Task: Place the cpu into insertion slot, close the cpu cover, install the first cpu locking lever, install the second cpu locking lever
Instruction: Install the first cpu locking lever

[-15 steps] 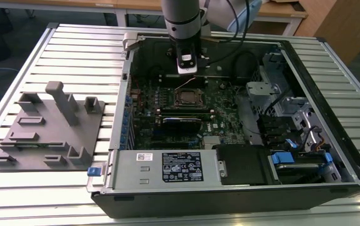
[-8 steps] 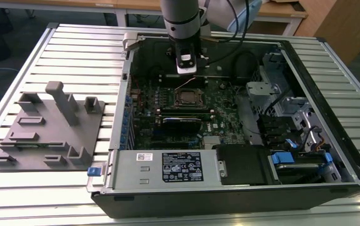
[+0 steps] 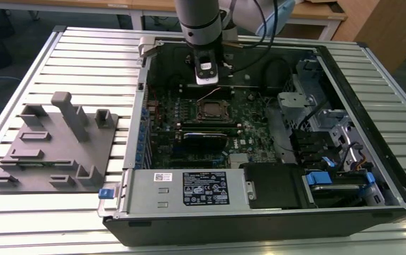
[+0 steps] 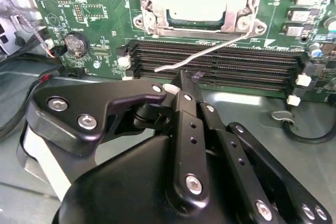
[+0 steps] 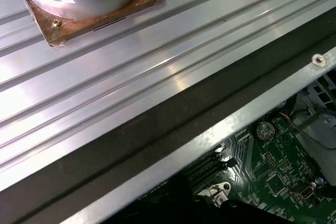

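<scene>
In the second wrist view the insertion slot (image 4: 247,22) sits on the green motherboard with the cpu (image 4: 197,1) lying in it, pale metal top up. The silver cpu cover (image 4: 197,25) lies flat around the chip. One thin silver locking lever (image 4: 210,51) stands loose, slanting over the black memory slots. My gripper (image 4: 184,80) is shut, its black fingertips just below the lever's free end; I cannot tell whether they touch it. In the exterior view the gripper (image 3: 207,79) hangs inside the open case, just behind the socket (image 3: 211,110).
The open computer case (image 3: 373,74) lies on a slatted metal table (image 3: 82,58). A grey fixture block (image 3: 54,149) stands at the exterior view's left. Cables (image 3: 274,64), a drive cage (image 3: 302,106) and the power supply (image 3: 188,186) crowd the case. The arm's base plate (image 5: 84,3) is bolted to the table.
</scene>
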Tool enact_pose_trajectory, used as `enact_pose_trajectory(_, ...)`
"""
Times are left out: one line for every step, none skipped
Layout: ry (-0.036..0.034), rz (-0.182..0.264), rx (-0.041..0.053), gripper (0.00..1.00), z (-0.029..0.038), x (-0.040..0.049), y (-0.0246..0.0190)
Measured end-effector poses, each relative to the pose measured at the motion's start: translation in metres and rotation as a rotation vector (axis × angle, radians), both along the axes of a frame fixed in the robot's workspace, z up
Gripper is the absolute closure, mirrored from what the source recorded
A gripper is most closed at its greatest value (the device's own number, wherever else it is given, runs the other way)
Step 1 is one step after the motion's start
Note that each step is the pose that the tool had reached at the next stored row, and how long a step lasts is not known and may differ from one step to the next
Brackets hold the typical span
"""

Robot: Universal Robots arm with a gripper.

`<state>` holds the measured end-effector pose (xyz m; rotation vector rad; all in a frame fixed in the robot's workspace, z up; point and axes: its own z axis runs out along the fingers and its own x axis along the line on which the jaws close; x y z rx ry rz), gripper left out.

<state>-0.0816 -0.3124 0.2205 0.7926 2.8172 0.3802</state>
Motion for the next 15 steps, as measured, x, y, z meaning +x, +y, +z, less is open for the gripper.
enact_pose_trajectory(-0.0014, 0.0, 0.0, 0.9, 0.0, -0.0014, -0.0008)
enact_pose_trajectory(-0.0031, 0.0, 0.0001, 0.9, 0.0, -0.003, -0.0015)
enact_pose_trajectory(-0.0049, 0.0, 0.0001, 0.9, 0.0, -0.0047, -0.0021)
enact_pose_trajectory(-0.0065, 0.0, 0.0001, 0.9, 0.0, -0.0062, -0.0026)
enact_pose_trajectory(-0.0079, 0.0, 0.0001, 0.9, 0.0, -0.0075, -0.0032)
enact_pose_trajectory(-0.0089, 0.0, 0.0001, 0.9, 0.0, -0.0083, -0.0037)
enact_pose_trajectory(-0.0095, 0.0, 0.0001, 0.9, 0.0, -0.0086, -0.0042)
enact_pose_trajectory(-0.0098, 0.0, 0.0002, 0.9, 0.0, -0.0086, -0.0047)
enact_pose_trajectory(-0.0099, 0.0, 0.0002, 0.9, 0.0, -0.0086, -0.0053)
enact_pose_trajectory(-0.0099, 0.0, 0.0002, 0.9, 0.0, -0.0086, -0.006)
enact_pose_trajectory(-0.0099, -0.001, 0.0002, 0.9, 0.0, -0.0086, -0.0068)
enact_pose_trajectory(-0.0099, -0.001, 0.0001, 0.9, 0.0, -0.0086, -0.0077)
enact_pose_trajectory(-0.0098, -0.002, 0.0001, 0.9, 0.0, -0.0086, -0.0084)
enact_pose_trajectory(-0.0098, -0.002, 0.0001, 0.9, 0.0, -0.0086, -0.009)
enact_pose_trajectory(-0.0098, -0.003, 0.0001, 0.9, 0.0, -0.0086, -0.0095)
